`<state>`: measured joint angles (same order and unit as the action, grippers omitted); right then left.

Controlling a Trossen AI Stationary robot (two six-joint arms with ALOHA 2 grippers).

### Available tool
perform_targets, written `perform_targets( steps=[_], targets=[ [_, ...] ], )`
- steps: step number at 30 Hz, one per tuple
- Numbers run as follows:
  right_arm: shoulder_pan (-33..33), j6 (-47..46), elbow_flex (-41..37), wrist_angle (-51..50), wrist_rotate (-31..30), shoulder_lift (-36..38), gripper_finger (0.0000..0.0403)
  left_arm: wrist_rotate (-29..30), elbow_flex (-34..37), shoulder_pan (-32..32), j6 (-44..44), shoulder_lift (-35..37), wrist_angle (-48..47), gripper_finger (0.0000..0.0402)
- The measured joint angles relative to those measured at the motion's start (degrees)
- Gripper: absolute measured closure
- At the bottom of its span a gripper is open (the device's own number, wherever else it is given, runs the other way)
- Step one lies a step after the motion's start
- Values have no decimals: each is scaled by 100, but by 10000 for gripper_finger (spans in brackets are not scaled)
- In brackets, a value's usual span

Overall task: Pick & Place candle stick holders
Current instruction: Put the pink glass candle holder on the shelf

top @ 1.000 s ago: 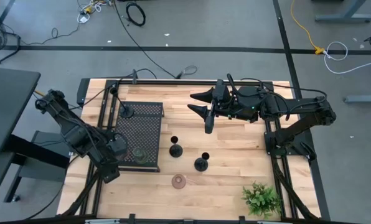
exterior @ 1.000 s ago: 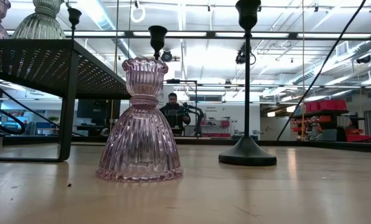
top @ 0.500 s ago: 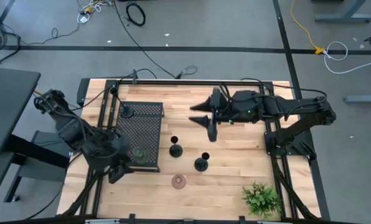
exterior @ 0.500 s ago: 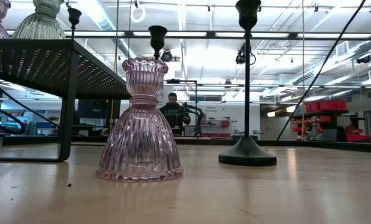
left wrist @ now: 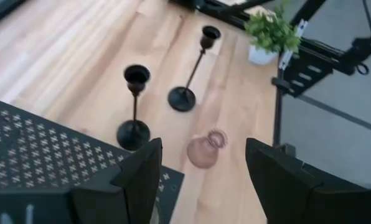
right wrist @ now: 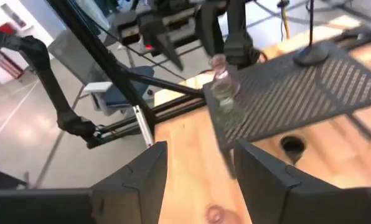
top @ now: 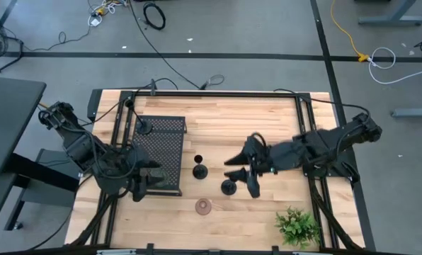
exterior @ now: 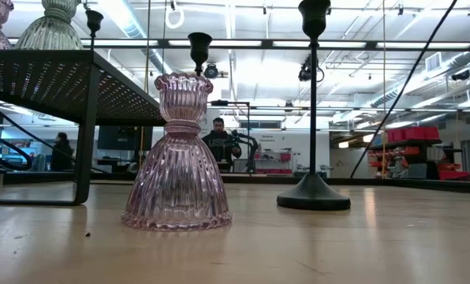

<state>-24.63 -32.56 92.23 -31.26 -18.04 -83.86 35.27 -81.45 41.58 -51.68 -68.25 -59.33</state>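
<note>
Two black candle stick holders stand on their round bases on the wooden table, one [top: 200,170] beside the stand and one [top: 229,186] nearer the front. A pink glass holder [top: 204,206] stands near the front edge and fills the low view [exterior: 177,154]. On the black perforated stand [top: 161,145] sit a third black holder [top: 144,127] and two glass holders [right wrist: 223,93]. My right gripper [top: 241,176] is open and empty, just right of the nearer black holder. My left gripper [top: 147,183] is open and empty over the stand's near end.
A green leafy plant [top: 297,225] stands at the table's near right corner. Bare wood lies at the far right of the table. People show far off in the room behind the table in the low view [exterior: 219,142].
My right gripper has swung from the far middle of the table toward the near edge and down, ending beside the nearer black holder, still open. My left gripper has shifted a little toward the table's right, along the stand's near edge. No holder has moved.
</note>
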Motion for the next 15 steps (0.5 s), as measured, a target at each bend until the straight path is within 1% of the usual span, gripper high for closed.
perform_targets(
  steps=[4, 13, 15],
  targets=[
    [-438, -495, 0, -5, -256, -224, 218, 207, 0, 0, 4, 0, 48, 168],
    [-1301, -905, 0, -14, -195, -554, 218, 417, 0, 0, 6, 0, 653, 168],
    [-1527, -1010, 0, -12, -198, -611, 218, 417, 0, 0, 132, 0, 716, 168]
  ],
)
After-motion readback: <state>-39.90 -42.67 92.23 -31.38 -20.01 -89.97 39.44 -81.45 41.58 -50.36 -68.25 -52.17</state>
